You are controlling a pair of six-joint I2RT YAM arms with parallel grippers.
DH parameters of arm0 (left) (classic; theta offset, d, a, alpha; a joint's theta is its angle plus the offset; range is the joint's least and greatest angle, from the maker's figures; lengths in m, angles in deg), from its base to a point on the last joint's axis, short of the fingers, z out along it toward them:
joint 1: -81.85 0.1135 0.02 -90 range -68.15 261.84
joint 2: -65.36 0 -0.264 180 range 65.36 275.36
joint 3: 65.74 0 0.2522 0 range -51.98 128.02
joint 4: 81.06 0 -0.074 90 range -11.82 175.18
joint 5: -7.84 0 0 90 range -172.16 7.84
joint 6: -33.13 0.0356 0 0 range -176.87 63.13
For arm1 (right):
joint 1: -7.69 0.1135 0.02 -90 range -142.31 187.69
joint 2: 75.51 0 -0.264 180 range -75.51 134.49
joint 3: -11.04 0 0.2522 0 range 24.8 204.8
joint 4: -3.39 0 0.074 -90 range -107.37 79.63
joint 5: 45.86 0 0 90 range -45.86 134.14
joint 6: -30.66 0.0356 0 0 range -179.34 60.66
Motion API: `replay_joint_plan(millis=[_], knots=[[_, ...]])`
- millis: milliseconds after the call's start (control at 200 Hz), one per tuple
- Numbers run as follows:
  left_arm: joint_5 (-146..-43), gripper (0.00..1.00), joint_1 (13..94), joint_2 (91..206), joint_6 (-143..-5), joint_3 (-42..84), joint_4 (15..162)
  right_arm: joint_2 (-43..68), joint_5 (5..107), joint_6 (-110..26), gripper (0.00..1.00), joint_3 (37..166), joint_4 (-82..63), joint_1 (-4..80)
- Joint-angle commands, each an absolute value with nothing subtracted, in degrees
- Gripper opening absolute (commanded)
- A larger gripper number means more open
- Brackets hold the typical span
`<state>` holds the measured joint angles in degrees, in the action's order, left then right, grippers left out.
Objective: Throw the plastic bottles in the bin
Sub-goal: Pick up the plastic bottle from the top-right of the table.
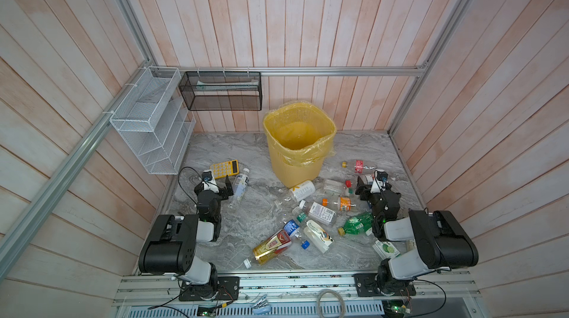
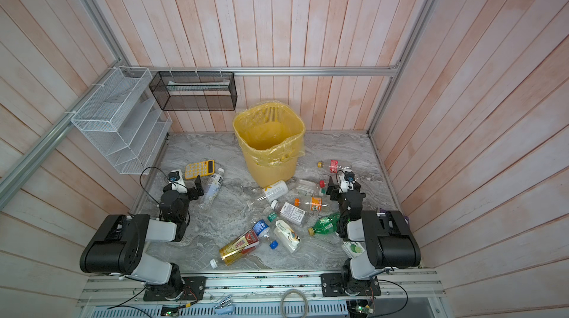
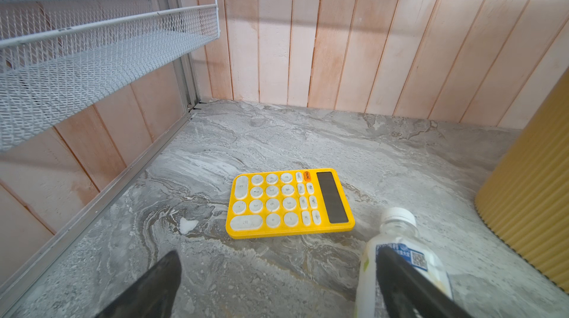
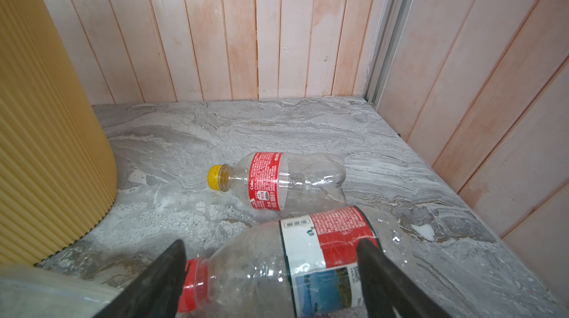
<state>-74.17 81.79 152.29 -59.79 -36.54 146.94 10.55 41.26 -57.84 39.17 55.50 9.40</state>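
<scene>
Mounting rail [image 1: 295, 282] and both arm bases fill the near edge. Beyond them, plastic bottles [image 1: 317, 213] lie scattered on the marble table [image 1: 246, 233]. Farther on, the left end effector [image 3: 277, 253] hangs with jaws wide apart. One finger sits over a white-capped bottle [image 3: 400, 233] rather than around it, so closing could shove it toward the yellow calculator [image 3: 289, 201]. The right end effector [image 4: 272, 244], jaws apart, straddles a red-capped bottle [image 4: 261, 264] lying flat. Its slick shell may squirt toward the yellow-capped bottle [image 4: 286, 181]. Behind stands the tall yellow bin [image 1: 295, 168], with no bottle visible inside; a low lift would strike its rim. Its floor is hard to make out, and the right arm covers part of the green bottle [image 1: 357, 224].
</scene>
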Motion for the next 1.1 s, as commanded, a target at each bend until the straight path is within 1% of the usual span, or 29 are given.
replay_joint_plan(millis=[0,50,110,175,245,345,455,700,795,915,1095], knots=[[-73.99,1.0,82.84,146.27,-60.92,-31.42,135.71,6.42,37.71,-56.38,0.86,53.6,29.09,9.19],[-74.59,1.0,83.1,141.68,-63.31,-28.28,125.84,7.16,37.5,-58.16,0.86,62.52,15.23,9.19],[-76.25,1.0,83.11,137.67,-65.47,-27.46,123.2,9.11,35.47,-58.87,0.86,71.8,3.02,9.22],[-78.27,1.0,82.82,134.56,-66.99,-27.01,122.41,11.35,32.72,-57.22,0.86,79.16,-5.39,9.11],[-78.65,1.0,82.19,132.73,-68.64,-25.79,119.47,13.02,32.21,-53.76,0.87,83.95,-9.97,9.15],[-77.89,1.0,79.57,131.73,-67.46,-24.3,116.28,15.04,34.97,-48.35,0.87,87.85,-12.56,8.96],[-75.18,1.0,75.91,132.04,-65.28,-22.82,113.9,17.48,35.53,-43.11,0.89,90.68,-13.26,8.59],[-74.79,1.0,72.15,134.64,-64.53,-20.86,110.72,25.22,36.67,-42.87,0.9,99.49,-19.88,7.66],[-74.43,1.0,71.44,135.35,-64.7,-20.6,110.07,26.17,41.17,-40.13,0.92,99.7,-20.51,6.15],[-74.25,1.0,70.9,136.32,-63.92,-20.36,110.06,26.63,46.41,-34.91,1.0,98.91,-19.49,4.23],[-74.65,1.0,70.73,137.65,-63.95,-19.98,110.24,28.19,48.68,-29.71,1.0,100.05,-19.84,3.59]])
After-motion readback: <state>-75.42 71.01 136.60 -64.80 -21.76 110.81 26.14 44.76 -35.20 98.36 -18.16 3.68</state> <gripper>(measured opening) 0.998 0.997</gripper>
